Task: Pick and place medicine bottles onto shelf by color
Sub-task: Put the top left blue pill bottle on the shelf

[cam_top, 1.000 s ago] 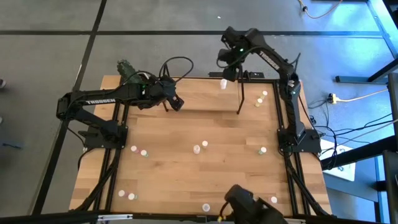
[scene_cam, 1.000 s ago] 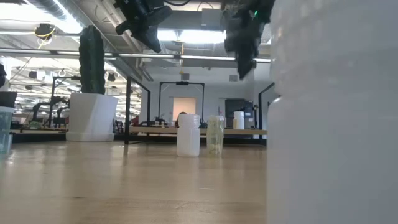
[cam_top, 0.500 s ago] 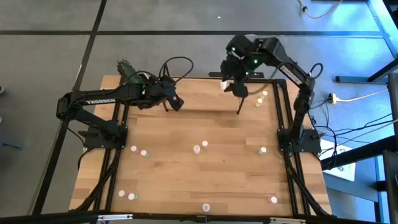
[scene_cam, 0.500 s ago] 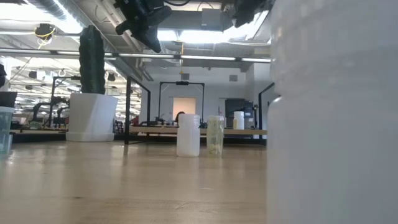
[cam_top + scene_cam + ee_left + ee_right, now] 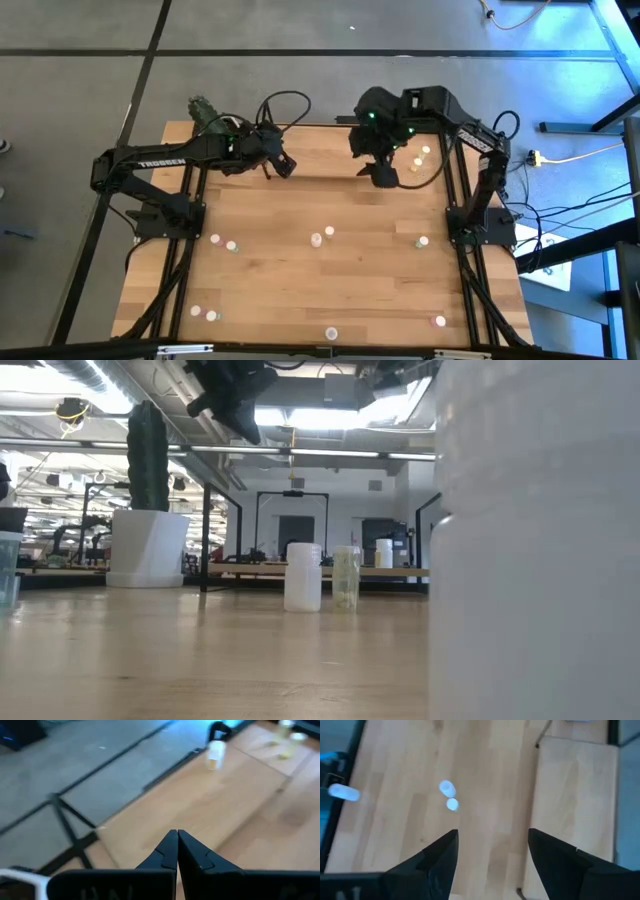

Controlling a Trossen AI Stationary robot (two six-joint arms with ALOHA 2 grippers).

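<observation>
The whole light wooden table (image 5: 320,270) is seen from straight overhead in the high view. In the low view it is seen level across its top, with a white bottle (image 5: 540,540) pressed close against the lens. From the left wrist, the table's far edge is viewed past closed dark fingers (image 5: 170,852). From the right wrist, the boards are viewed downward between parted dark fingers (image 5: 440,857).

Whitish medicine bottles (image 5: 322,236) dot the light wooden table (image 5: 300,280) between black arms (image 5: 170,155).
</observation>
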